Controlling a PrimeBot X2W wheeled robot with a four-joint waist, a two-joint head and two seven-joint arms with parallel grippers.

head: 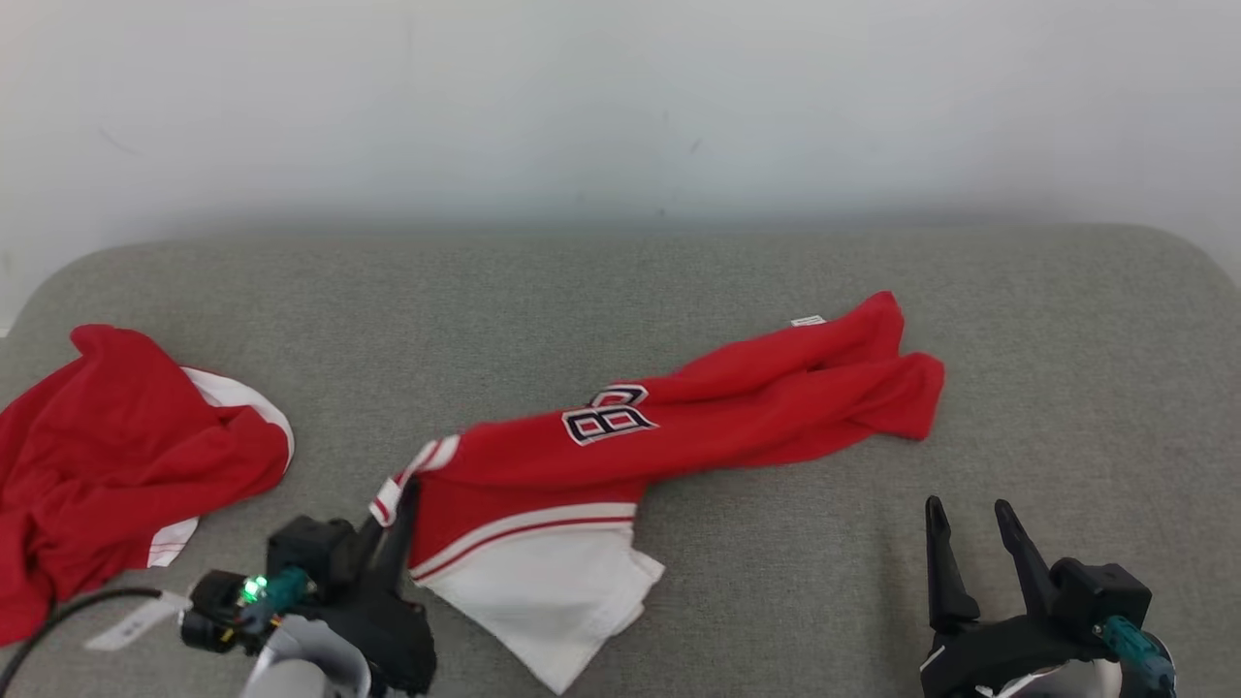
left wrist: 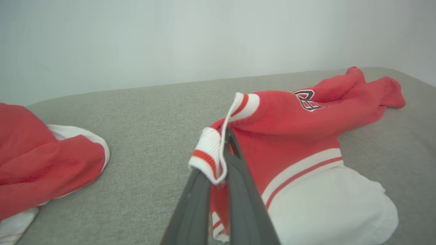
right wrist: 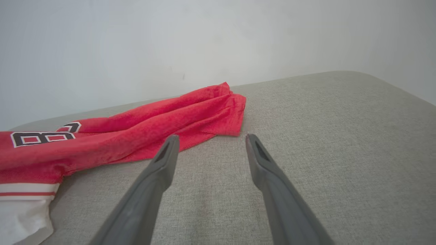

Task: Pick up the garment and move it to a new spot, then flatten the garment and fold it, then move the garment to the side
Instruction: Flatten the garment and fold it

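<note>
Your left gripper was pressed together on the garment's striped ribbed trim, the white-and-red band bunched up and draped over the fingertips. That edge was a sensible hold, to my eye: thick and firm, so it should slip less than the thin red cloth. The rest of the garment lay on the grey cushioned surface, trailing away from your pinch. Its white panel was crumpled just beside the gripper. Its number print sat near the middle, and the long red part was folded over itself lengthwise at the far end. It was not yet lifted clear or flattened, so I judge you were at the pick-up step. Your right gripper was spread wide with nothing between its fingers, hovering over bare cushion just short of the garment's far red end, probably placed to take that end once the cloth needs stretching out. A second red-and-white garment lay heaped well apart from yours, on the side opposite the right gripper. Carrying toward that heap risks tangling the two.
</note>
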